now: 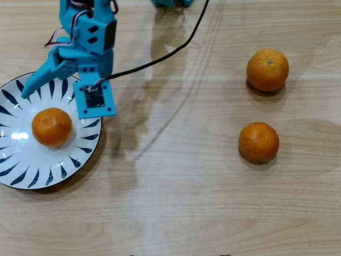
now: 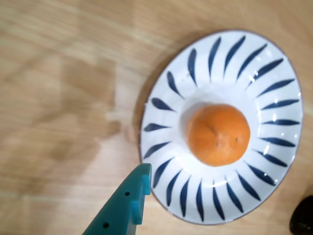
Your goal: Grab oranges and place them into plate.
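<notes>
Noted one orange (image 1: 51, 126) resting in plate (image 1: 21, 170) at left of overhead view. Hand (image 1: 50, 85) above plate rim, empty; fingers open. Two oranges (image 1: 267, 70) (image 1: 259, 142) left on counter (image 1: 176, 202), far right.

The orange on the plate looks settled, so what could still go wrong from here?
The end effector hangs over the plate rim, near the orange in the plate; swinging away low, it might nudge either. The two oranges on the table are round and could roll off if gripped off-centre. The black cable might snag.
</notes>
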